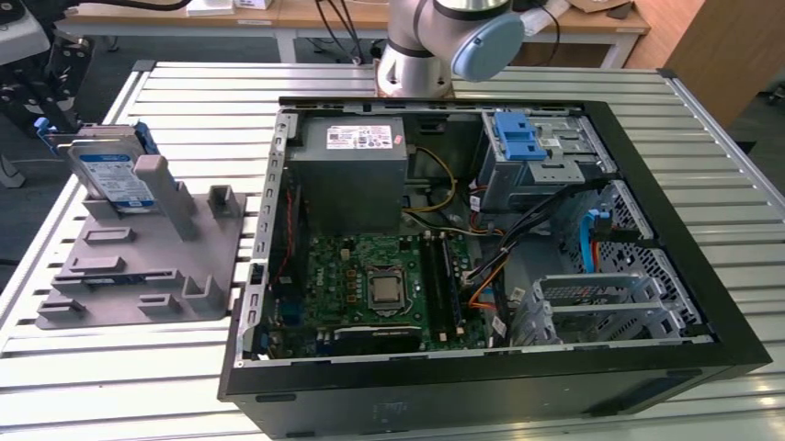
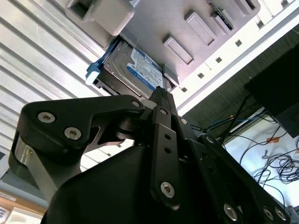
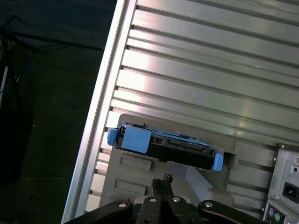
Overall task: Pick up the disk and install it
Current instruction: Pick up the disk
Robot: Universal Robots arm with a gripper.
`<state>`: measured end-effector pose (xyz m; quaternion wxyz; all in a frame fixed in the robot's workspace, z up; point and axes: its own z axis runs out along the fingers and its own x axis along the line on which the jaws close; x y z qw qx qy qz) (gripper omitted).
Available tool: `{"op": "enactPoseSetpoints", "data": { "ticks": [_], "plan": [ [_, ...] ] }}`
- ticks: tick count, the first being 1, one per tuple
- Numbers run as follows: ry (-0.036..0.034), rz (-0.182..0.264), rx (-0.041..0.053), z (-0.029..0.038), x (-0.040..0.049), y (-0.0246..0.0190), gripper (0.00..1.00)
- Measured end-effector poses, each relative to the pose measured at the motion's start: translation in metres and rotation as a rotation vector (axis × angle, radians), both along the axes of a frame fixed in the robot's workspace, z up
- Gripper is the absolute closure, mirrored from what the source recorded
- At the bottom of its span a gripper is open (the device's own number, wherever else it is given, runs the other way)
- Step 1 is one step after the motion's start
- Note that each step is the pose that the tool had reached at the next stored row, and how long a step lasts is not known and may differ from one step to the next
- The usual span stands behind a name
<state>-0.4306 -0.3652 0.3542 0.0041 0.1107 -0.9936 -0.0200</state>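
The disk (image 1: pixel 110 175) stands on edge in a slot at the far end of the grey holder (image 1: pixel 135 266), at the exterior view's left. Its white-and-blue label faces the holder and blue rails run along its sides. My gripper (image 1: pixel 50 110) hangs just behind and above it, off the table's corner. In the first wrist view the disk (image 3: pixel 166 147) shows its blue-railed edge, a short gap beyond my gripper (image 3: pixel 163 179). In the second wrist view the labelled disk (image 2: pixel 140 70) lies just past my gripper (image 2: pixel 161 93). The fingers are shut together on nothing.
An open computer case (image 1: pixel 638 165) lies on the slatted metal table (image 1: pixel 147 367). Inside are a grey power supply (image 1: pixel 356 170), a motherboard (image 1: pixel 381 285), a drive cage with a blue latch (image 1: pixel 521 138) and a bare metal cage (image 1: pixel 601 303). The arm's base (image 1: pixel 417 55) stands behind the case.
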Motion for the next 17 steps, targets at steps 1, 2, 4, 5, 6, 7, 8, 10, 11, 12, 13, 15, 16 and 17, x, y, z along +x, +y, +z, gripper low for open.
{"op": "enactPoseSetpoints", "data": {
  "ticks": [1,2,4,5,6,7,8,10,11,12,13,15,16,17],
  "plan": [
    [0.0,0.0,0.0,0.0,0.0,0.0,0.89],
    [0.0,0.0,0.0,0.0,0.0,0.0,0.89],
    [0.0,0.001,0.0,0.0,0.0,0.0,0.89],
    [0.0,0.002,0.0,0.0,0.0,0.0001,0.89],
    [0.0001,0.009,0.0,0.0,0.0,0.0,0.89],
    [0.0,0.023,0.0001,0.0,0.0,0.0001,0.89],
    [-0.0001,0.06,0.0,-0.0001,0.0,0.0001,0.89],
    [0.0,0.096,0.0,-0.0001,0.0,0.0001,0.89],
    [0.0,0.131,0.0,-0.0001,0.0,0.0,0.89],
    [0.0,0.147,0.0,-0.0002,0.0,0.0,0.89],
    [0.0,0.164,0.0001,-0.0002,0.0,0.0,0.89],
    [0.0,0.193,0.0,-0.0001,0.0,0.0,0.89],
    [0.0,0.209,0.0001,-0.0002,0.0,0.0001,0.89],
    [0.0,0.226,0.0001,-0.0002,0.0,0.0,0.89]
  ]
}}
